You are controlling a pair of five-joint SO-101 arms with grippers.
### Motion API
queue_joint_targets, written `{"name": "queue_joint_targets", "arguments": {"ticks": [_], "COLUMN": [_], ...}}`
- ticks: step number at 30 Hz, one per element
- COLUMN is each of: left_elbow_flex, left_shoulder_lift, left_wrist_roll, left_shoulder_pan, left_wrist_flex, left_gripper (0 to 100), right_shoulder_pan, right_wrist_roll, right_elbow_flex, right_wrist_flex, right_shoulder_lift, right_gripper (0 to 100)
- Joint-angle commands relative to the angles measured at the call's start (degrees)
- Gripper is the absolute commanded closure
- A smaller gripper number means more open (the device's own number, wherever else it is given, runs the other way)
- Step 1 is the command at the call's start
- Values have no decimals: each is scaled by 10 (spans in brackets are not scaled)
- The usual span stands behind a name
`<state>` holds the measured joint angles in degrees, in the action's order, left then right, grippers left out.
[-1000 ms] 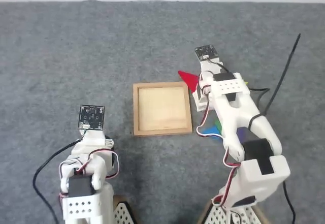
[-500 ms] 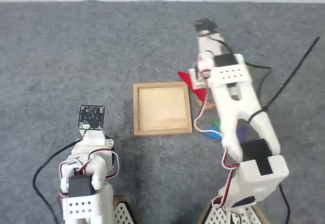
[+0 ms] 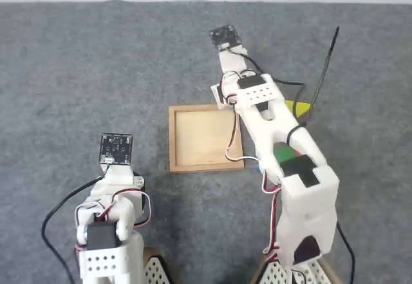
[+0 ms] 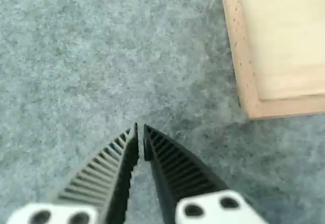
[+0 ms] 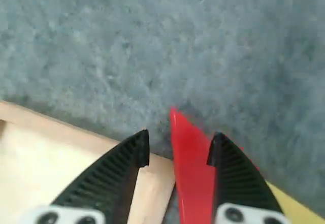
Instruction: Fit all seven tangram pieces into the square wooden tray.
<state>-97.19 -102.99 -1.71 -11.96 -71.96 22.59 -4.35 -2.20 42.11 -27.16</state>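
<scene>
The square wooden tray [image 3: 174,139] lies mid-table with nothing in it. My right arm [image 3: 257,104] stretches over the tray's far right corner. My right gripper [image 5: 180,134] is open there, just above the mat. A red triangle [image 5: 189,158] sits between its fingers, against one finger [image 5: 228,168] and apart from the other. The tray's corner [image 5: 76,132] lies just beside it. A yellow piece [image 3: 301,108] and a green piece [image 3: 283,149] rest right of the tray. My left gripper [image 4: 139,127] is shut with nothing in it, over the mat near the tray's edge [image 4: 249,87].
Grey felt covers the whole table. The left arm [image 3: 112,187] sits at the near left. A black cable [image 3: 322,65] rises from the right arm. A sliver of the yellow piece [image 5: 289,206] shows beside the red triangle. The mat left of and beyond the tray is bare.
My right arm has swung left and farther out, from right of the tray to its far right corner, covering the red triangle and uncovering the yellow and green pieces. The left arm kept still.
</scene>
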Motion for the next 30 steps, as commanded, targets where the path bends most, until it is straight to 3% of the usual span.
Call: {"name": "queue_joint_targets", "arguments": {"ticks": [1, 11, 19, 22, 30], "left_elbow_flex": [7, 7, 7, 7, 7], "left_shoulder_lift": [-11, -11, -11, -11, -11], "left_wrist_roll": [10, 10, 10, 10, 10], "left_shoulder_pan": [-2, -2, -2, -2, -2], "left_wrist_flex": [-3, -3, -3, -3, -3], "left_gripper": [982, 982, 982, 982, 982], "right_shoulder_pan": [2, -45, -73, -79, -82], "right_wrist_roll": [7, 6, 6, 3, 7], "right_elbow_flex": [-39, -78, -81, -81, -62], "right_wrist_flex": [-13, -1, 179, 232, 341], "right_shoulder_lift": [-11, -76, -75, -75, -7], "right_gripper": [800, 801, 808, 883, 864]}}
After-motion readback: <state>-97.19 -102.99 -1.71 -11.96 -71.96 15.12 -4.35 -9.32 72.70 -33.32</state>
